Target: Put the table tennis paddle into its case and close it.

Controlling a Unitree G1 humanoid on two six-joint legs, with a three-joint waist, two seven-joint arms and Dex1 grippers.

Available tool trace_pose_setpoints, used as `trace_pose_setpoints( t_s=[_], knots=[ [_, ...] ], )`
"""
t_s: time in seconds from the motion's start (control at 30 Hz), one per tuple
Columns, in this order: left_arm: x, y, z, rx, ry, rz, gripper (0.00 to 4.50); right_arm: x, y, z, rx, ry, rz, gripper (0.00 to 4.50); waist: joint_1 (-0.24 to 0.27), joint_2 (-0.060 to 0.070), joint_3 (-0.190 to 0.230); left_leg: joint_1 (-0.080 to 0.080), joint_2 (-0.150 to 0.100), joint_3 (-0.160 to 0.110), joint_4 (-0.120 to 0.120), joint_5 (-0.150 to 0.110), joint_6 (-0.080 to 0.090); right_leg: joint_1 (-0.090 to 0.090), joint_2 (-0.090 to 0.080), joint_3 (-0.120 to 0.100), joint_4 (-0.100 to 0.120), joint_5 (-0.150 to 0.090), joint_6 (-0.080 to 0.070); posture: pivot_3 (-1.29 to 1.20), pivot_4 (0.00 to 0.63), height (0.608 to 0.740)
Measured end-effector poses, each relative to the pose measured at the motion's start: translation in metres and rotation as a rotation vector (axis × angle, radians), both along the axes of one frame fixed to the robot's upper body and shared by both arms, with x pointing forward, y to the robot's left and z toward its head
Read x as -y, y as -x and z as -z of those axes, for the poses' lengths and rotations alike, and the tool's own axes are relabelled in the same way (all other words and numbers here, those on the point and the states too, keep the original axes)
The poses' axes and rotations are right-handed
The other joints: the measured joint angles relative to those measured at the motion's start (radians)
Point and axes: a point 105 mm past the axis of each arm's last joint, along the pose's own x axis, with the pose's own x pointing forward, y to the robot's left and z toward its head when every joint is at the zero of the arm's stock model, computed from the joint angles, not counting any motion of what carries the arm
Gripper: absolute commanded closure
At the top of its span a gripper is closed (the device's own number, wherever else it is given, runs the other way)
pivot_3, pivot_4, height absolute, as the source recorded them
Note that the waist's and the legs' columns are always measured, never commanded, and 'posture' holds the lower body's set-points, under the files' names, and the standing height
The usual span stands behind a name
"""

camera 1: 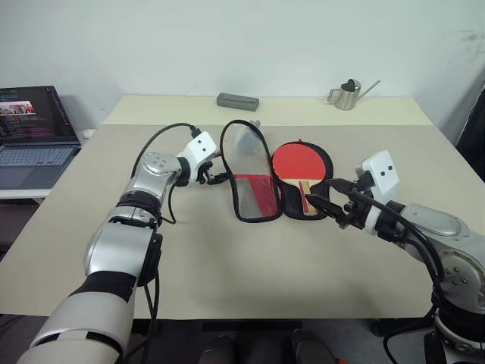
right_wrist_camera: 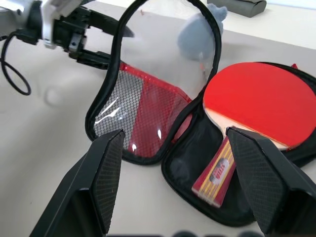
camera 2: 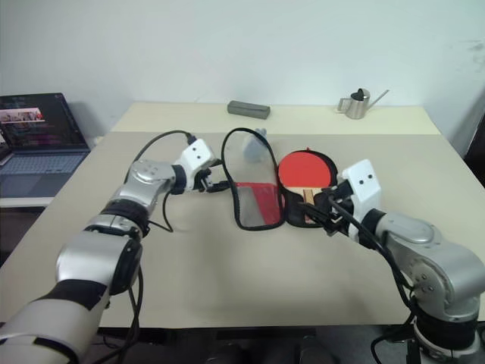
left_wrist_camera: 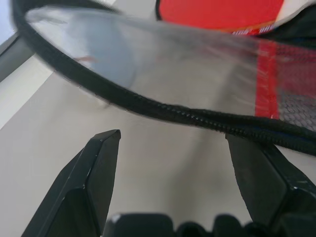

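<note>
Case (camera 1: 254, 193) lies unzipped at centre frame on the beige worktop (camera 1: 227, 273). Its black half is flat, with the table tennis paddle (camera 1: 301, 163) inside: red face toward the top of the frame, striped handle toward the bottom. The clear lid half with red mesh pocket stands tilted up to the paddle's left, its zip rim arching above the worktop.

Left tool (camera 1: 216, 177) left of centre, fingers spread wide, holding nothing, tips just beside the raised lid's black rim; in the wrist view the rim runs across just beyond the fingertips.

Right tool (camera 1: 327, 199) right of centre, fingers also wide, empty, near the handle end of the case.

Upper frame: grey box (camera 1: 237, 101), small metal watering can (camera 1: 346, 94). Laptop (camera 1: 34, 133) at left edge.
</note>
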Motion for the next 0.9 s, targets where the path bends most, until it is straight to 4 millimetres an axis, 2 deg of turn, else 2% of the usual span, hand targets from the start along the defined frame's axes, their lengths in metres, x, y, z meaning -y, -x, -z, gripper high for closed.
trace_pose_setpoints(
  t_s=[0.27,0.43,0.63,0.77,0.9],
  knots=[
    [0.055,0.001,-0.014,0.027,0.009,0.133,0.76,0.018,0.024,0.010,-0.036,0.011,0.055,0.91,0.000,-0.001,0.000,0.000,0.000,0.001,0.000,0.000,0.000,0.000,0.000,0.001,0.000,0.000,0.000,0.00,0.150,0.740],
    [0.084,0.007,-0.010,0.018,-0.004,0.211,0.76,0.028,0.030,0.009,-0.029,0.012,0.119,0.91,-0.001,-0.001,0.000,0.000,0.000,0.000,0.000,0.000,0.000,0.000,0.001,0.001,0.000,0.000,0.000,0.00,0.150,0.740],
    [0.128,0.021,0.002,-0.017,-0.001,0.322,0.76,0.032,0.035,0.010,-0.018,0.009,0.189,0.91,0.002,-0.001,0.001,0.000,0.000,0.001,0.000,0.000,0.000,0.001,0.001,0.001,0.000,0.000,0.000,0.00,0.150,0.740],
    [0.145,0.026,0.008,-0.027,-0.005,0.347,0.76,0.034,0.039,0.011,-0.022,0.011,0.215,0.91,-0.002,-0.001,0.001,0.001,0.001,0.001,0.000,0.000,0.000,0.001,0.002,0.002,0.001,0.000,0.000,0.00,0.150,0.740],
    [0.150,0.027,0.014,-0.047,-0.017,0.342,0.76,0.040,0.041,0.010,-0.018,0.016,0.256,0.91,-0.002,-0.001,0.001,0.001,0.000,0.001,0.000,0.000,0.000,0.001,0.002,0.002,0.001,0.000,0.000,0.00,0.150,0.740]
  ],
)
